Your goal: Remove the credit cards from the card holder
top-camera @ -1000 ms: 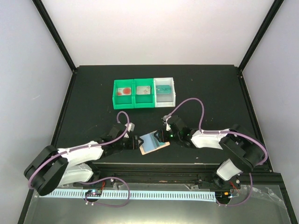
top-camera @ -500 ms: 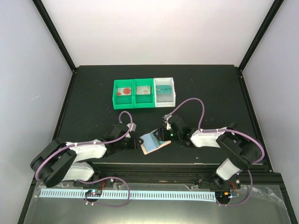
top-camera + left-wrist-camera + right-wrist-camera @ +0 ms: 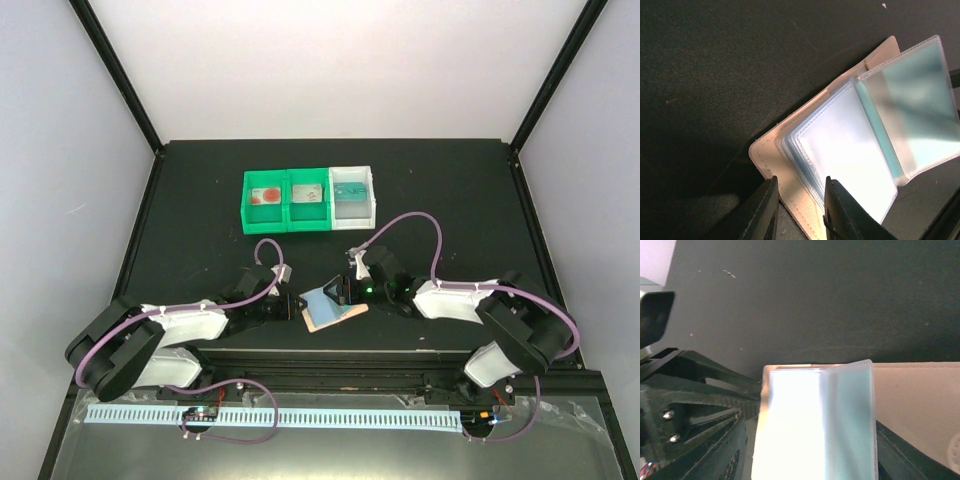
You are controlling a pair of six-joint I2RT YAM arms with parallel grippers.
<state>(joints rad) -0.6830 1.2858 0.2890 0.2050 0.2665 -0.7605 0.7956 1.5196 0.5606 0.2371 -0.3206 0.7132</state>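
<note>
Three credit cards (image 3: pixel 308 193) already lie in the bins (image 3: pixel 287 228) toward the far edge of the table (image 3: pixel 450 200). A teal edge inside a raised sleeve (image 3: pixel 910 100) suggests at least one remains. The card holder (image 3: pixel 325 305) lies open near the near edge, its tan edge between the parted jaws of the left gripper (image 3: pixel 799 200). That sleeve stands between the jaws of the right gripper (image 3: pixel 340 292); whether they grip it I cannot tell.

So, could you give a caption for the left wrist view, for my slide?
Left jaws straddling the tan edge of the open card holder, one clear sleeve raised.
</note>
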